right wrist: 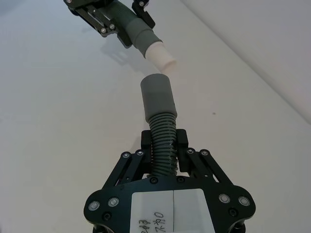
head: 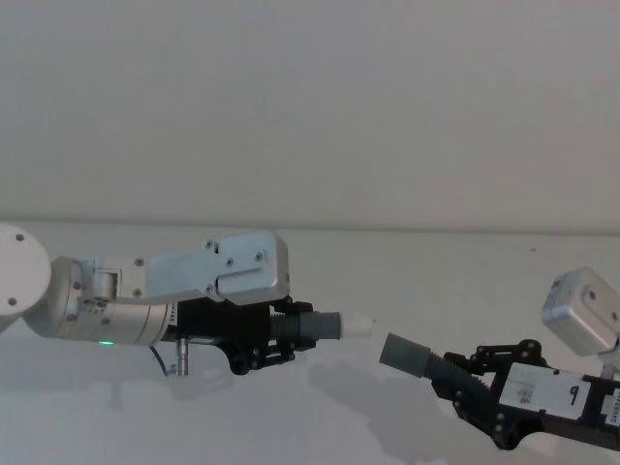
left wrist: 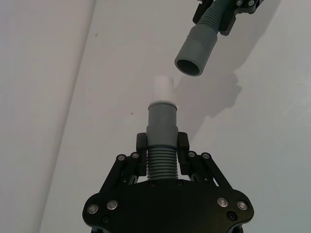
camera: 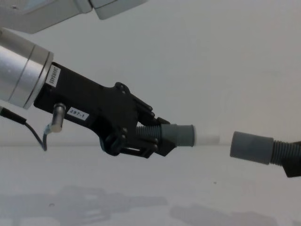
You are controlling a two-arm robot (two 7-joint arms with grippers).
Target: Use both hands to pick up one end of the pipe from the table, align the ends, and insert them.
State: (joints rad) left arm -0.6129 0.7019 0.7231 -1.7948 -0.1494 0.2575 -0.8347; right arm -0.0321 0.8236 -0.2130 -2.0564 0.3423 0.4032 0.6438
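White spigot (camera: pixel 207 139) on the left pipe piece (left wrist: pixel 161 141), pointing toward the open grey cuff (camera: pixel 251 147) of the right pipe piece (right wrist: pixel 159 116), with a small gap of air between the two. Both pieces lifted clear of the tabletop (head: pixel 320 407), shadows beneath. Left gripper (left wrist: pixel 162 150) with jaws clamped on the ribbed middle, cuff and spigot sticking straight out ahead. Right gripper (right wrist: pixel 164 148) with jaws likewise clamped on the corrugations, hollow cuff leading. Long axes close to one line but not quite: from the chest, spigot level, right cuff sitting a touch lower and tilted up toward it; from the head, right cuff nearer the robot and angled. From the left wrist, cuff mouth off to one side of the spigot tip. Probably a small correction of height and angle needed on the right piece before pushing together along the shared axis.
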